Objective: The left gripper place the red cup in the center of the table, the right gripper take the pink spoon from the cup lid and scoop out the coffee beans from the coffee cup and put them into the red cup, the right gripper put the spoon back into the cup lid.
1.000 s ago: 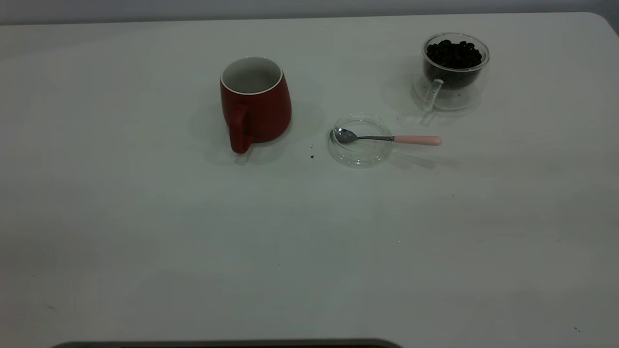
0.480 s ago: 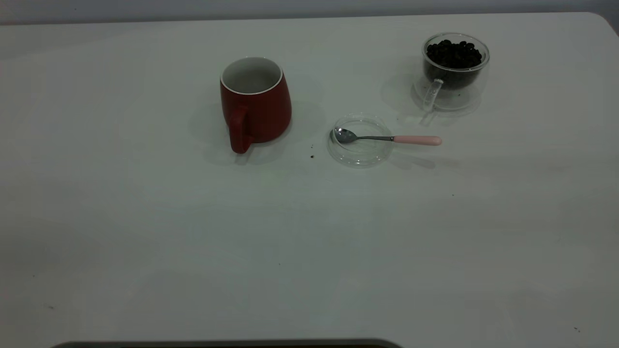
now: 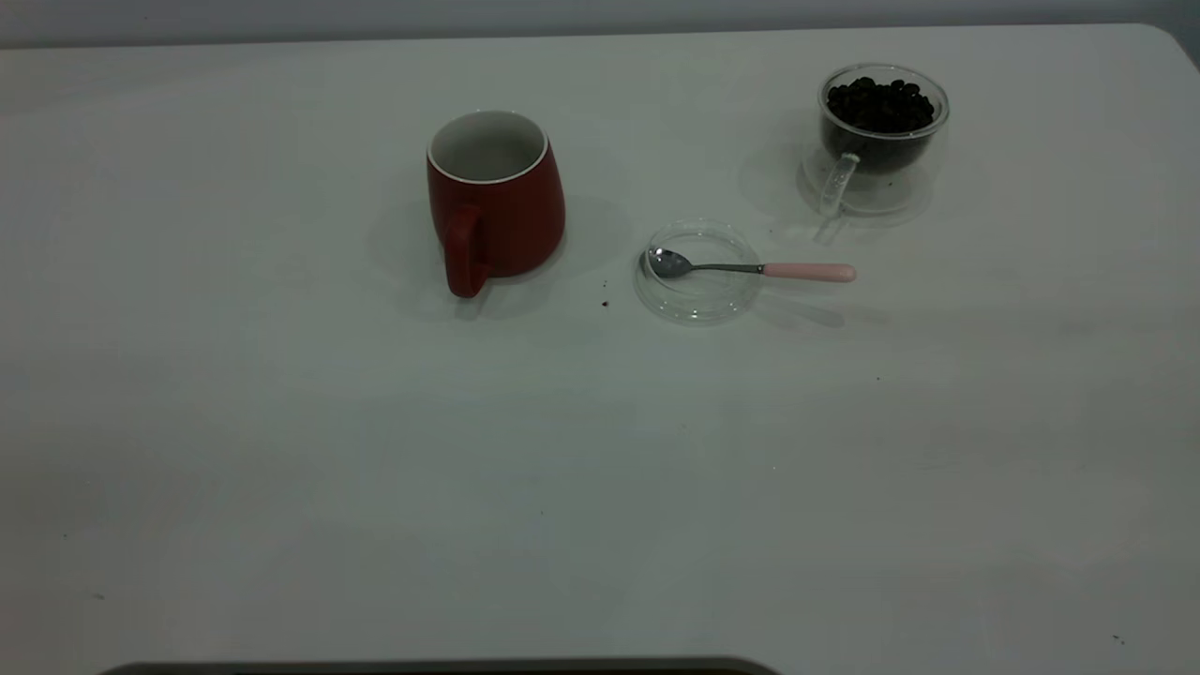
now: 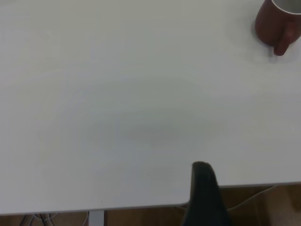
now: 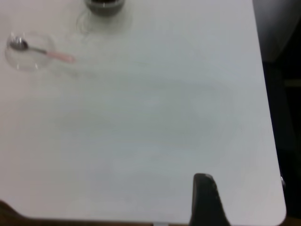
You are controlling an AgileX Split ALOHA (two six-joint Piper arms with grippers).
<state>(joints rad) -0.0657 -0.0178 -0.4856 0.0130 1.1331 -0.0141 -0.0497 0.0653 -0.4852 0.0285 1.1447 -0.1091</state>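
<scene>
Dark red ceramic mug with white inside (image 3: 495, 202) stands upright on the plain white tabletop (image 3: 375, 469), left of centre, loop handle toward the camera. Probably heavy, rigid, glazed so slippery: I'd pinch the rim wall or the handle, not the tapering body.

Flat round clear glass lid (image 3: 698, 272) lies just right of the mug. The pink-handled metal teaspoon (image 3: 750, 269) has its bowl in the lid, handle overhanging the rim to the right. Light, thin, likely to skid; the overhanging pink handle is the obvious grab point.

Clear double-walled glass cup (image 3: 877, 141) sits further back right, holding a heap of dark roasted beans (image 3: 879, 103). Fragile, and may tip if the spoon pushes sideways.

Views:
- Exterior shows all items, no arms.
- Left wrist view shows only the mug, far off at a corner, plus one dark finger (image 4: 204, 193) of the left gripper near the table edge.
- Right wrist view shows lid, spoon and glass cup base, no mug, plus one finger (image 5: 204, 200).

Jaw opening on either gripper: cannot tell (only one finger visible each). Nothing held, as far as I can see.
</scene>
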